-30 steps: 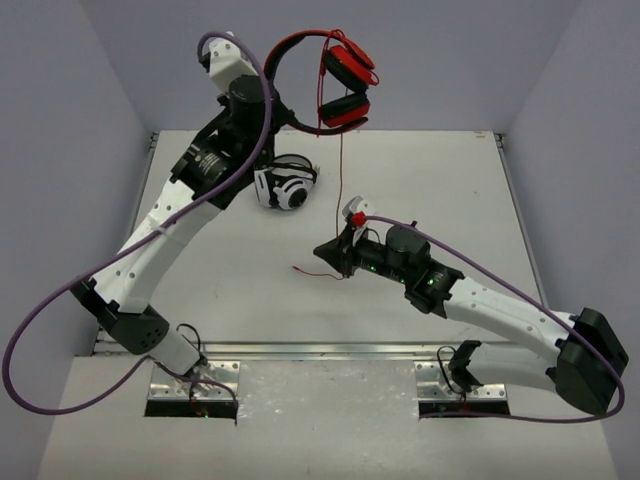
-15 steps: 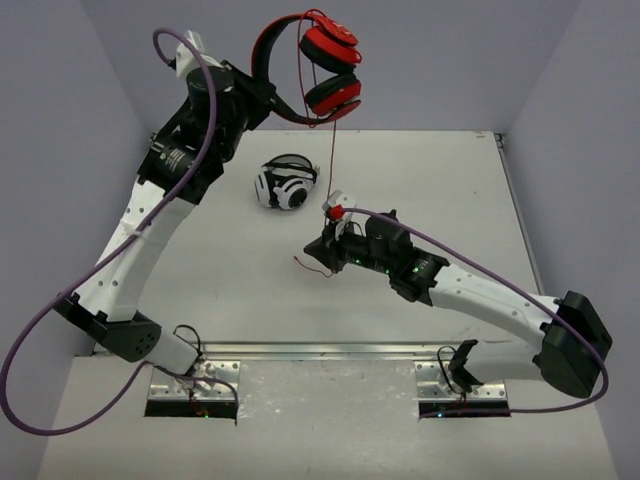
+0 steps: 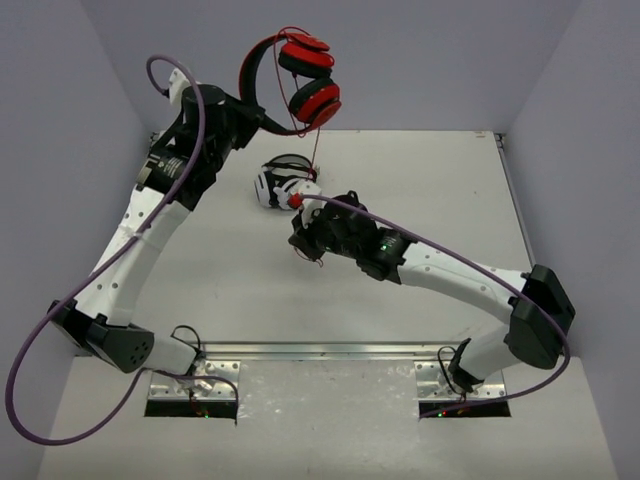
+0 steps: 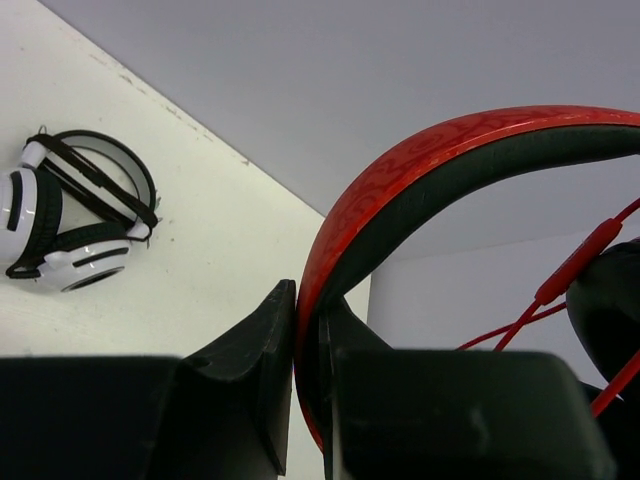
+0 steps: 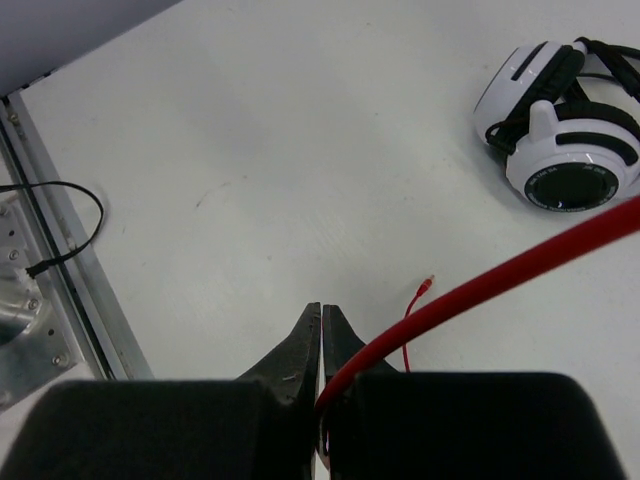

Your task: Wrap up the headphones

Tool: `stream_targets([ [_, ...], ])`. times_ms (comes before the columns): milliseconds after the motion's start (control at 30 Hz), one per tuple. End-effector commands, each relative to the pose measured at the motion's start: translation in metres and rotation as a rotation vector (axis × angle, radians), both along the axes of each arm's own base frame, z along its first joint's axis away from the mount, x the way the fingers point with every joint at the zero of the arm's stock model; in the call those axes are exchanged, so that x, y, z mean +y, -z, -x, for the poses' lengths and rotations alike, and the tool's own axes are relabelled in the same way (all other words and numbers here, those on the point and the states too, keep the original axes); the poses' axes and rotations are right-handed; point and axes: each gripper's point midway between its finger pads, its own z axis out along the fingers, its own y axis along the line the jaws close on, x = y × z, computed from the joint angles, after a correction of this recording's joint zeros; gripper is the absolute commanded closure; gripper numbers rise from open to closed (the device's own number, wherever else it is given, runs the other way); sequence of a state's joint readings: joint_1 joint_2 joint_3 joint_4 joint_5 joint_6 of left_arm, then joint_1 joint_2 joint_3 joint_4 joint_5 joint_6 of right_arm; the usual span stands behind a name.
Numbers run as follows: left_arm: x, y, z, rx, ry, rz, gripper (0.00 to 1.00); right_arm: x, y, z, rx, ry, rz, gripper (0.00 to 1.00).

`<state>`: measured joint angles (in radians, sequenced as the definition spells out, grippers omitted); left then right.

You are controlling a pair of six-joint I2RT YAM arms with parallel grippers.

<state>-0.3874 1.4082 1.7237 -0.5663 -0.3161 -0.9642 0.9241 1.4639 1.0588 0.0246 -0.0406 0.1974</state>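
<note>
Upper centre, the red headphones (image 3: 314, 100) with black pads hang aloft, their headband (image 4: 450, 150) pinched in the left gripper (image 4: 308, 330). The right gripper (image 5: 322, 318) pinches the thin red cord (image 5: 480, 285).

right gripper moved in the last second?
Yes. In the top view the right gripper has shifted left, ending closer to the white-and-black headphones, which stayed put.

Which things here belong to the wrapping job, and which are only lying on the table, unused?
Part of the job:
- red headphones, headband clamped in the left tool
- their red cord, pinched in the right tool

Only lying about:
- white-and-black headphones, resting on the table, touched by neither tool
</note>
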Motion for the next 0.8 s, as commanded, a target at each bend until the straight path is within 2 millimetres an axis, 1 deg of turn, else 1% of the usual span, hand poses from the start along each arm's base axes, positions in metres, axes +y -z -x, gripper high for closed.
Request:
stream_targets([
  [0, 0.022, -0.078, 0.022, -0.216, -0.078, 0.15, 1.0, 0.004, -0.003, -0.006, -0.045, 0.028, 0.097, 0.99],
  [33, 0.025, -0.077, 0.022, -0.217, -0.095, 0.149, 1.0, 0.005, 0.003, -0.002, -0.041, 0.014, 0.127, 0.99],
  [67, 0.028, -0.078, 0.023, -0.218, -0.103, 0.147, 1.0, 0.008, 0.002, -0.002, -0.043, 0.011, 0.136, 0.99],
  [167, 0.034, -0.078, 0.022, -0.216, -0.123, 0.138, 1.0, 0.013, 0.009, 0.01, -0.053, -0.035, 0.176, 0.99],
  [200, 0.037, -0.078, 0.021, -0.218, -0.131, 0.136, 1.0, 0.016, 0.016, 0.02, -0.049, -0.068, 0.203, 0.99],
  [233, 0.04, -0.078, 0.02, -0.22, -0.138, 0.131, 1.0, 0.017, 0.017, 0.026, -0.064, -0.096, 0.227, 0.99],
  [267, 0.044, -0.079, 0.019, -0.222, -0.15, 0.12, 1.0, 0.016, 0.022, 0.031, -0.071, -0.107, 0.247, 0.99],
  [300, 0.047, -0.079, 0.017, -0.22, -0.161, 0.103, 1.0, 0.018, 0.018, 0.038, -0.092, -0.118, 0.237, 0.99],
  [333, 0.054, -0.078, 0.016, -0.216, -0.196, 0.086, 1.0, 0.014, 0.024, 0.043, -0.09, -0.119, 0.245, 0.99],
  [400, 0.064, -0.074, 0.01, -0.2, -0.232, 0.037, 1.0, 0.012, 0.023, 0.05, -0.089, -0.131, 0.236, 0.99],
  [433, 0.071, -0.07, 0.004, -0.188, -0.267, 0.008, 1.0, 0.01, 0.022, 0.053, -0.092, -0.135, 0.231, 0.99],
  [500, 0.079, -0.062, 0.0, -0.166, -0.304, -0.031, 1.0, 0.012, 0.018, 0.063, -0.103, -0.166, 0.224, 0.99],
  [533, 0.081, -0.057, -0.003, -0.154, -0.315, -0.052, 1.0, 0.013, 0.012, 0.066, -0.114, -0.178, 0.214, 0.99],
  [600, 0.085, -0.047, -0.005, -0.138, -0.337, -0.079, 1.0, 0.013, 0.006, 0.071, -0.12, -0.194, 0.212, 0.99],
  [633, 0.091, -0.042, -0.005, -0.13, -0.366, -0.112, 1.0, 0.014, -0.004, 0.071, -0.137, -0.196, 0.197, 0.99],
  [667, 0.095, -0.041, -0.003, -0.135, -0.38, -0.12, 1.0, 0.013, -0.008, 0.071, -0.142, -0.192, 0.197, 0.99],
  [700, 0.102, -0.025, -0.003, -0.106, -0.417, -0.156, 1.0, 0.011, -0.011, 0.072, -0.142, -0.193, 0.195, 0.99],
  [733, 0.106, -0.021, 0.001, -0.1, -0.43, -0.18, 1.0, 0.011, -0.02, 0.072, -0.151, -0.194, 0.178, 0.99],
  [767, 0.109, -0.001, -0.001, -0.071, -0.441, -0.21, 1.0, 0.01, -0.021, 0.075, -0.145, -0.207, 0.177, 0.99],
])
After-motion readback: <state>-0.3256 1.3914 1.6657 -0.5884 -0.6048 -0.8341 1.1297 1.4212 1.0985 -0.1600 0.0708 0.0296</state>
